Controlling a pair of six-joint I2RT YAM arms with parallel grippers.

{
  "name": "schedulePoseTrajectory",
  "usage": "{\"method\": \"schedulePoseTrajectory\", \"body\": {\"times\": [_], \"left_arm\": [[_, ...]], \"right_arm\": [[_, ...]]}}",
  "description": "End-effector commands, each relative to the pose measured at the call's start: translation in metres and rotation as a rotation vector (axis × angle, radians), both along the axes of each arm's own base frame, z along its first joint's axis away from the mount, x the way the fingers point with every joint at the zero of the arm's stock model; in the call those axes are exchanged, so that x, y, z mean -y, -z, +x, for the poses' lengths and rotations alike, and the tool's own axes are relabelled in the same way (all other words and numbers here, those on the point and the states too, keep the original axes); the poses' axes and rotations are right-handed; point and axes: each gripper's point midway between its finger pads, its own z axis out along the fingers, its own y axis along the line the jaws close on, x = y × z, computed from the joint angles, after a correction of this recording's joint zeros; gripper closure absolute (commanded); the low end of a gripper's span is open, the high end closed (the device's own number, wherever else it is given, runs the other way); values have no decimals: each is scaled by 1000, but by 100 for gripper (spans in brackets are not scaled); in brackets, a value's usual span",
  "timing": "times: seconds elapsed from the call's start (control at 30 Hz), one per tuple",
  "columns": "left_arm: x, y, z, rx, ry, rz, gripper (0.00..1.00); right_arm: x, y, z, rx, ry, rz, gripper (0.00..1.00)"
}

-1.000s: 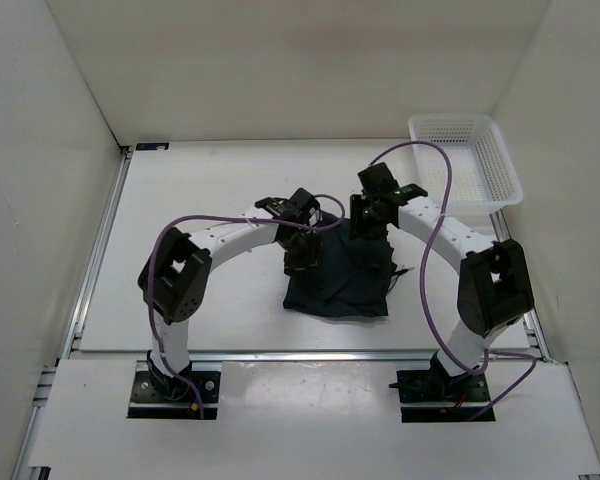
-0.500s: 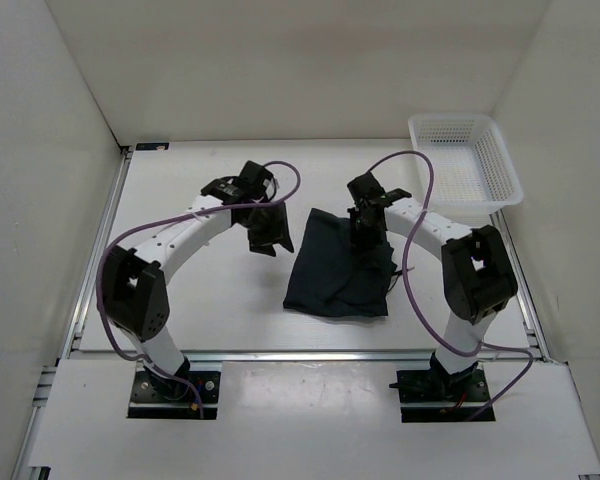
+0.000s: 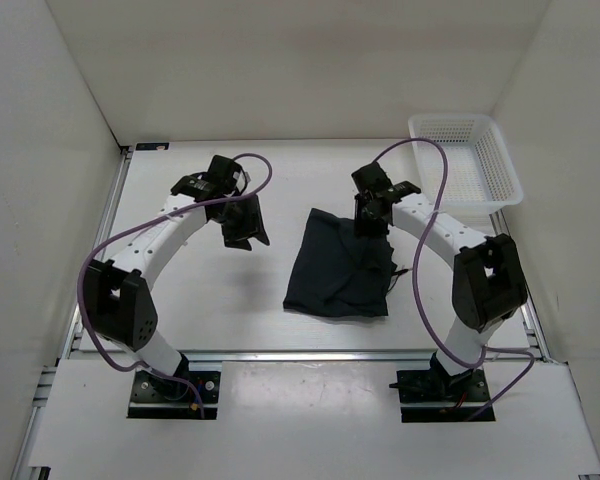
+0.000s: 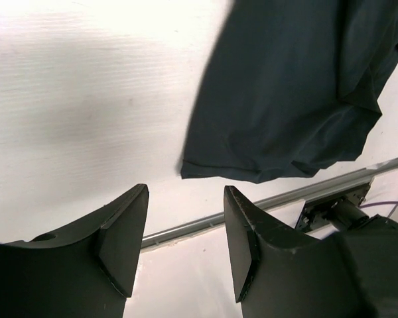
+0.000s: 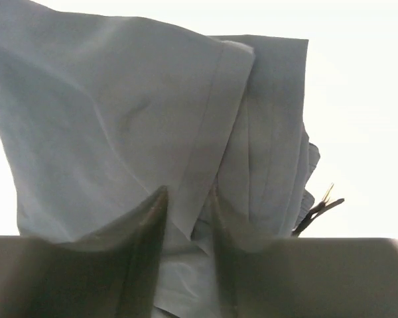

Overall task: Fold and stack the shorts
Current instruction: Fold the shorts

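Observation:
The dark navy shorts [image 3: 340, 268] lie folded into a rough rectangle at the middle of the table. They also show in the left wrist view [image 4: 292, 93] and the right wrist view [image 5: 119, 112]. My left gripper [image 3: 242, 228] hangs above bare table to the left of the shorts, open and empty [image 4: 186, 192]. My right gripper [image 3: 370, 222] is over the far right part of the shorts. Its jaws stand a little apart [image 5: 188, 192], with the folded hem of the cloth lying under the gap.
A white mesh basket [image 3: 467, 160] stands at the back right corner. A metal rail [image 4: 265, 202] runs along the table's near edge. White walls close in the left, right and back. A thin dark cord end [image 5: 318, 207] sticks out by the shorts' right side.
My left gripper has moved from over the shorts out to the left and back, empty. My right gripper has stayed at the shorts' far edge, shifting only slightly.

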Motion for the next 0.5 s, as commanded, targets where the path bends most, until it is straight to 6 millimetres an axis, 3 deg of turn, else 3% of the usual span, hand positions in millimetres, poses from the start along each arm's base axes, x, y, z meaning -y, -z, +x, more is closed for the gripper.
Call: {"method": "schedulePoseTrajectory", "body": {"times": [0.0,0.1,0.4,0.47], "left_arm": [[-15,-16,-2,56,-16,-1,39],[-18,-13,-3,49,-14,-2,39],[-20,-7,-6,35,-6,7,39],[-22,-7,-5,35,-15,7,39]], "right_arm": [[-8,-21,-4,20,-36,62,59],[-16,-15,-18,-1,-65,63,46],[-19,19,-38,-77,-97,7,46],[-19,18,-35,-64,-83,5,47]]}}
